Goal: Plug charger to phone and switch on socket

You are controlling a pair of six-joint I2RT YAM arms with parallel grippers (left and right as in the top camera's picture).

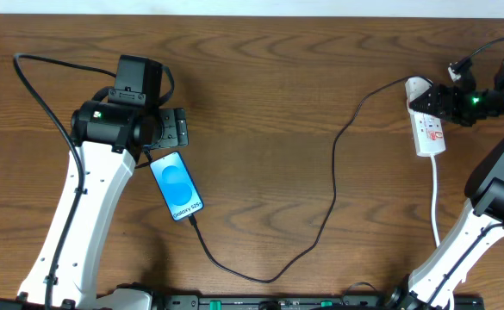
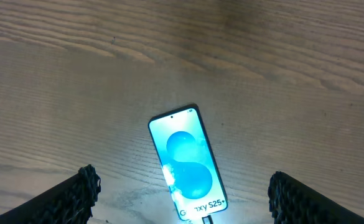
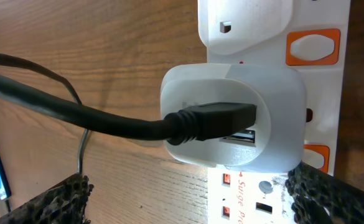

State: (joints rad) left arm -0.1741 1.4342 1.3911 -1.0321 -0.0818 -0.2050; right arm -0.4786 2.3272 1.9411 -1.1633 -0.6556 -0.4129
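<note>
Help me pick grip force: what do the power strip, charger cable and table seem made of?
Power strip: glossy white moulded plastic, by its smooth sheen and rounded edges. Charger cable: matte black rubbery sheath, bending in loose curves. Table: brown wood or wood-look laminate, grain lines showing; which one is unclear.

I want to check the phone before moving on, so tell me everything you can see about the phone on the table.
The phone is a slim black-framed rectangle lying flat, screen up, on the wooden table, angled diagonally. Its screen glows pale bluish white with darker blue circles and dark Galaxy S25 text near the bottom end. The black charger cable meets that end, seemingly plugged in.
</note>
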